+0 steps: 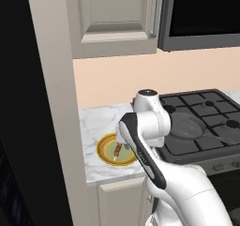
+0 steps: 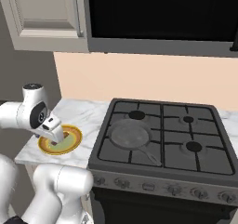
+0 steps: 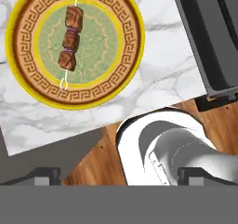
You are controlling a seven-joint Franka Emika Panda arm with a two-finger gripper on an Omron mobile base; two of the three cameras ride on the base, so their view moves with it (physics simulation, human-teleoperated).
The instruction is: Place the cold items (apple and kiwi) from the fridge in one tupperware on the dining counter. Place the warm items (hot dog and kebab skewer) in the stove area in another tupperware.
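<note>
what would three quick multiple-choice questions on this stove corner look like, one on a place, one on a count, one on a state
1. Where does the kebab skewer lie?
A. in the frying pan
B. on the yellow-rimmed plate
C. on the bare counter

2. How many meat chunks are on the skewer?
A. one
B. three
C. five

3. How is the gripper?
A. open, holding nothing
B. shut on the skewer
C. shut on the plate

Answers:
1 B, the hand view shows the skewer across the plate's green middle, on the marble counter left of the stove.
2 B, three brown chunks sit along the stick.
3 A, its fingertips stand wide apart, above the plate with nothing between them.
</note>
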